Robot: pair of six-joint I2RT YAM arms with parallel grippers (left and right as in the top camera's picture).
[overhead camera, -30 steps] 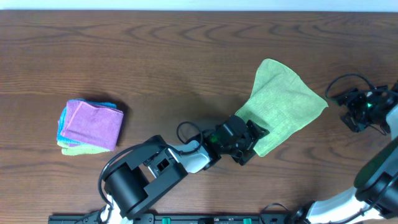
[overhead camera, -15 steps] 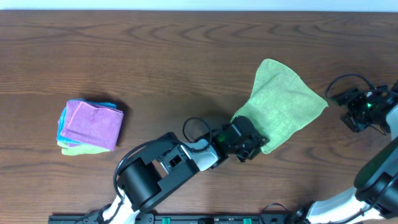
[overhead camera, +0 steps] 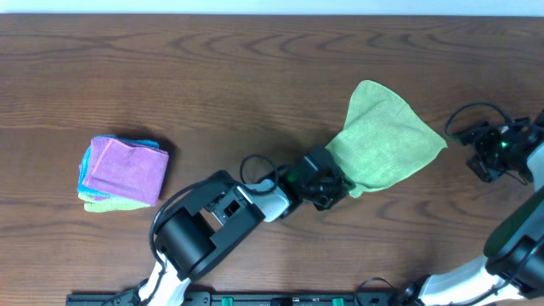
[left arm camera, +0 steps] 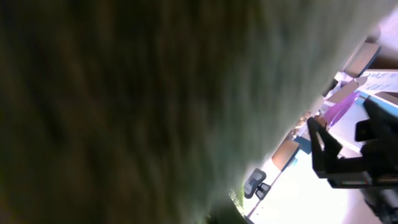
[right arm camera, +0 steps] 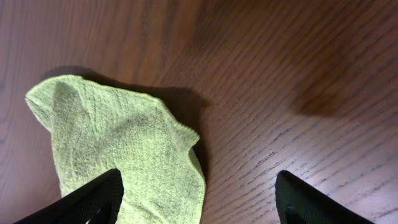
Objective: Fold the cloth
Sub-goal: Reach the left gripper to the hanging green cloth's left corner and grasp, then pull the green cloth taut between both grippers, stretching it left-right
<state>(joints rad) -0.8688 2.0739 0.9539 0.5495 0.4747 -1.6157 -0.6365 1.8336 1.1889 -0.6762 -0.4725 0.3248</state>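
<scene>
The jaws of the left gripper (overhead camera: pixel 327 183) are hidden. The overhead view shows only its body at the lower left corner of the cloth (overhead camera: pixel 384 136), and its wrist camera is mostly filled with a blurred dark brown surface, so whether they pinch it cannot be told. The jaws of the right gripper (right arm camera: pixel 198 190) are spread wide and hold nothing. They hang over the surface (overhead camera: pixel 212 76) near the cloth's right corner, not touching it. The cloth lies right of centre in the overhead frame, in an uneven, rumpled shape with no clean fold, so most of the task seems left. The left arm reaches from the bottom edge diagonally to the upper right. The right arm enters from the right edge.
</scene>
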